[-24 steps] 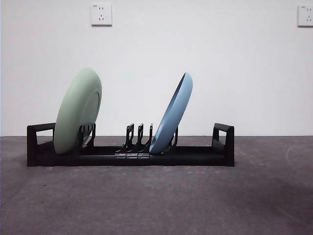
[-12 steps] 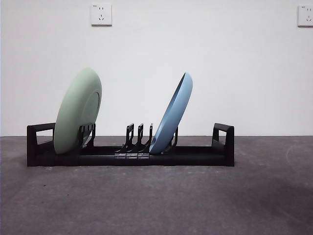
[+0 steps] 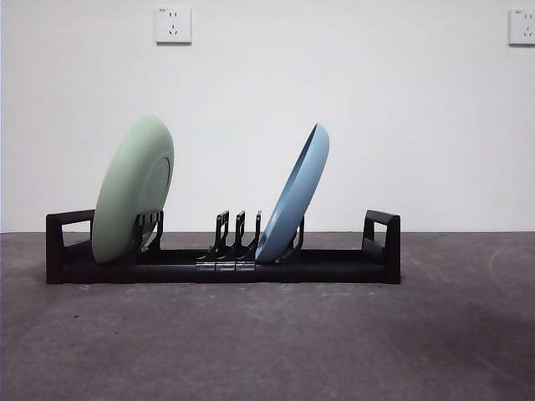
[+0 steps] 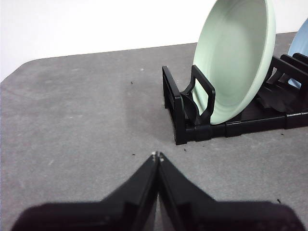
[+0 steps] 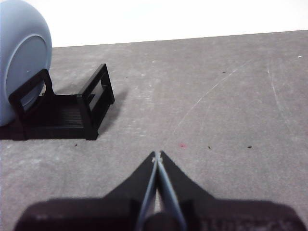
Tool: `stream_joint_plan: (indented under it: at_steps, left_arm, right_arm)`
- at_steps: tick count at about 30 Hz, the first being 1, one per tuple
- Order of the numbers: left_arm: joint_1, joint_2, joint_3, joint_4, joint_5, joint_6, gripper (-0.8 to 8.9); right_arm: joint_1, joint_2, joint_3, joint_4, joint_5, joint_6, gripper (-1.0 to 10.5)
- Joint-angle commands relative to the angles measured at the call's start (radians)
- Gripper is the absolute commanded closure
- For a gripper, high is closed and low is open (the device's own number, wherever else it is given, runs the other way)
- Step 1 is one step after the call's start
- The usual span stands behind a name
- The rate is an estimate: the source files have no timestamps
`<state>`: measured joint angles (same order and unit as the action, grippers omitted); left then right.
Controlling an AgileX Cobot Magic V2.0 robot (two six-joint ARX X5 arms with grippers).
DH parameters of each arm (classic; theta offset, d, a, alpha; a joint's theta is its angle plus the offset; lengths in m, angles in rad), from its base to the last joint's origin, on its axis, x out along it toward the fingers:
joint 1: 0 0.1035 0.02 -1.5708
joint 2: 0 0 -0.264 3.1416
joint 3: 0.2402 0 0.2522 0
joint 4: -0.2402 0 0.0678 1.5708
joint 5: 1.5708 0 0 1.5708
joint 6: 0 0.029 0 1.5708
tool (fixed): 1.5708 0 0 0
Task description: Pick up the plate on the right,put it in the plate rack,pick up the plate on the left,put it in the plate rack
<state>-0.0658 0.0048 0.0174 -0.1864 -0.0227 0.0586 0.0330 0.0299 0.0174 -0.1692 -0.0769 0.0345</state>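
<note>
Grey matting covers the table [image 3: 267, 342], worn and speckled, and from the front view I see it run back to a plain white wall [image 3: 401, 117] with two sockets, one [image 3: 173, 24] upper left and one [image 3: 522, 27] at the right edge. On it stands the plate rack [image 3: 222, 266], long and low, with both plates in it: the green plate [image 3: 132, 190] leans in the slots near one boxy end, the blue plate [image 3: 293, 193] leans the same way nearer the middle, and three bare dividers [image 3: 238, 234] stand between them. No arm shows in that view. My left wrist camera gives me what the front cannot: the left gripper [image 4: 157, 156] hangs over bare table beside the rack's green-plate end, its jaws pressed together at the tips and holding nothing, and the green plate's hollow face [image 4: 236, 60] is turned toward it. The right wrist camera shows the right gripper [image 5: 157, 155], likewise closed tip to tip and empty, well apart from the rack's other end [image 5: 89, 108], with the blue plate's underside [image 5: 21, 57] behind it and faint scratches across the mat.
</note>
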Motion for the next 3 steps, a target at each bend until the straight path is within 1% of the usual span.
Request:
stream_joint_plan:
  at_steps: [1,3]
  left_arm:
    - [0.004,-0.003,-0.013,0.000,0.001,-0.010,8.17]
    - [0.004,-0.003,-0.013,0.000,0.001,-0.010,8.17]
  right_arm:
    - [0.001,-0.002,-0.011,-0.007,0.002,0.009,9.4]
    - [0.001,-0.002,-0.011,-0.007,0.002,0.009,9.4]
